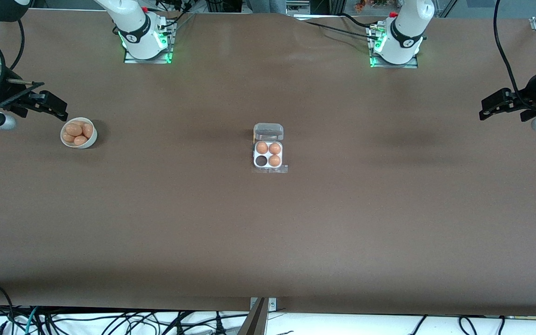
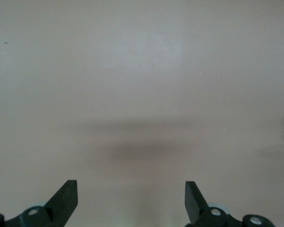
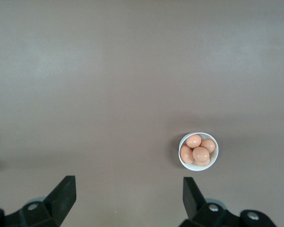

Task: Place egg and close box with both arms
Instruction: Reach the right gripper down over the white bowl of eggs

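The box (image 1: pixel 268 163) lies open at the middle of the table, its clear lid (image 1: pixel 268 131) folded back toward the robots' bases. Three of its cells hold brown eggs (image 1: pixel 262 148); the cell nearest the front camera toward the right arm's end is empty. Several more brown eggs (image 1: pixel 74 129) lie in a round white bowl (image 1: pixel 65 141) toward the right arm's end, also shown in the right wrist view (image 3: pixel 183 161). My right gripper (image 1: pixel 61 114) hovers open and empty beside the bowl (image 3: pixel 129 191). My left gripper (image 1: pixel 483 111) hovers open and empty over bare table at the left arm's end (image 2: pixel 131 196).
Brown tabletop (image 1: pixel 268 242) stretches between the box and both grippers. The arms' green-lit bases (image 1: pixel 147 46) stand along the edge by the robots. Cables hang below the edge nearest the front camera.
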`<state>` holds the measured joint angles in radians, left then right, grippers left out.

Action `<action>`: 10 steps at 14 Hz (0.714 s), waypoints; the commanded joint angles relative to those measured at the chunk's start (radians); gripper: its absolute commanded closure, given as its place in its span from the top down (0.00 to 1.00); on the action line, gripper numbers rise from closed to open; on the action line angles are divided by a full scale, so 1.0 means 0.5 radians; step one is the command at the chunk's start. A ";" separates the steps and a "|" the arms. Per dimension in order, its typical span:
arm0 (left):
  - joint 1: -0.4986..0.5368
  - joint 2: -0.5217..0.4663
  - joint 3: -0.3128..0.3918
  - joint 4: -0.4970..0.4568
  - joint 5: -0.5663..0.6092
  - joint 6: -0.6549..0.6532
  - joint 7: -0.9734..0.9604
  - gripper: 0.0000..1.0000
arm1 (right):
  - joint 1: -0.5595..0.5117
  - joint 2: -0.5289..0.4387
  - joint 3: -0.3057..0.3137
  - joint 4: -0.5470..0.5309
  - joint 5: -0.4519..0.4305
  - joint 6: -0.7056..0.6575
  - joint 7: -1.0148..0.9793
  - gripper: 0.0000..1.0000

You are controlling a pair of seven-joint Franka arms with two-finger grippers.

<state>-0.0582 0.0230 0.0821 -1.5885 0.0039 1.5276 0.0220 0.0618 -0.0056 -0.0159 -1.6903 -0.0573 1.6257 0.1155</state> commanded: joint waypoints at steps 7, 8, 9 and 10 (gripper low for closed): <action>0.000 0.003 -0.008 0.045 0.020 -0.058 0.011 1.00 | -0.096 0.306 -0.428 -0.410 0.007 0.269 -0.669 1.00; 0.000 0.003 -0.005 0.045 0.020 -0.058 0.011 1.00 | -0.096 0.281 -0.450 -0.536 0.007 0.389 -0.706 1.00; 0.000 0.003 -0.005 0.045 0.020 -0.058 0.011 1.00 | -0.096 0.229 -0.474 -0.665 0.004 0.512 -0.728 1.00; 0.000 0.003 -0.005 0.045 0.020 -0.058 0.011 1.00 | -0.096 0.168 -0.490 -0.812 -0.002 0.659 -0.758 1.00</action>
<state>-0.0586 0.0229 0.0810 -1.5882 0.0039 1.5197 0.0220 0.0110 0.1850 -0.2531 -1.9389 -0.0566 1.8475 -0.2313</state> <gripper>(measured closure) 0.000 0.000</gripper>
